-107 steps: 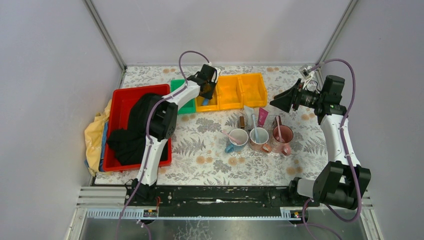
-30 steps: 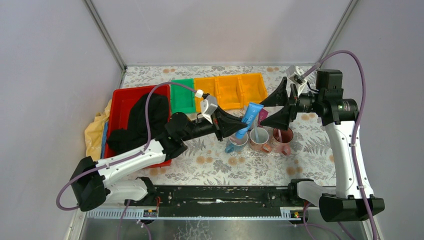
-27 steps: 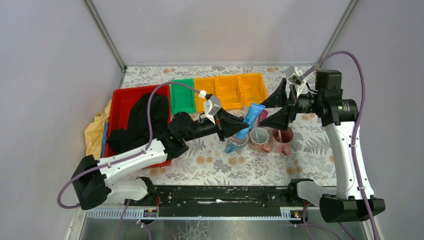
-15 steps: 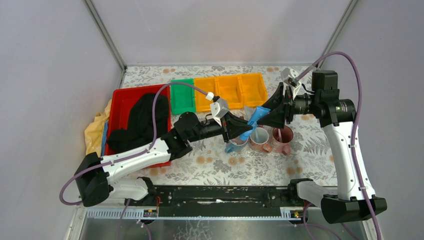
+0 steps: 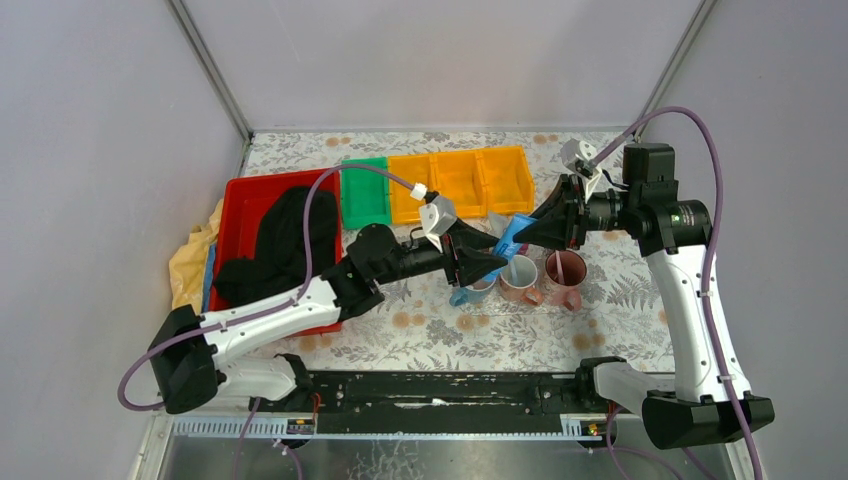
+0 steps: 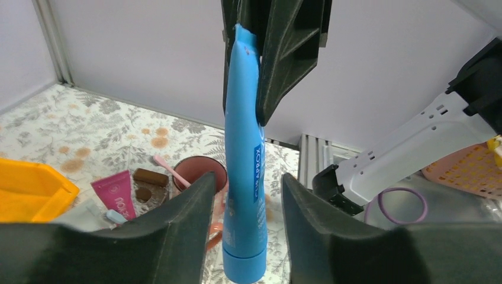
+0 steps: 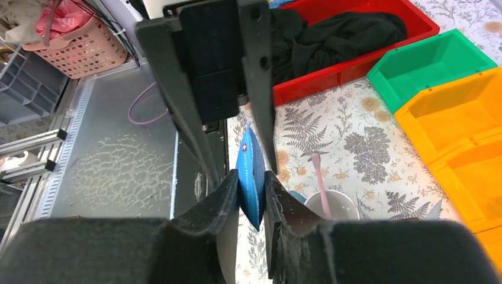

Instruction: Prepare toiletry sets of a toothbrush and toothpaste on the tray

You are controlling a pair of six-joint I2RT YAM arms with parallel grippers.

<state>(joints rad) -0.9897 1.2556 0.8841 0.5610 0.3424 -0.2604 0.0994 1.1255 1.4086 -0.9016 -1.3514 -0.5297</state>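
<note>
While the right tool point(image 7: 251, 177) pinches the blue toothpaste point(image 6: 243, 177), the left tool point(image 6: 247, 182) stands spread around it.

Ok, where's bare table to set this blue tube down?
Bare cloth: between the mugs and the near rail, and right of the rightmost mug. Crowded: behind the mugs, where the pink tube and brown blocks sit before the yellow bins.
</note>
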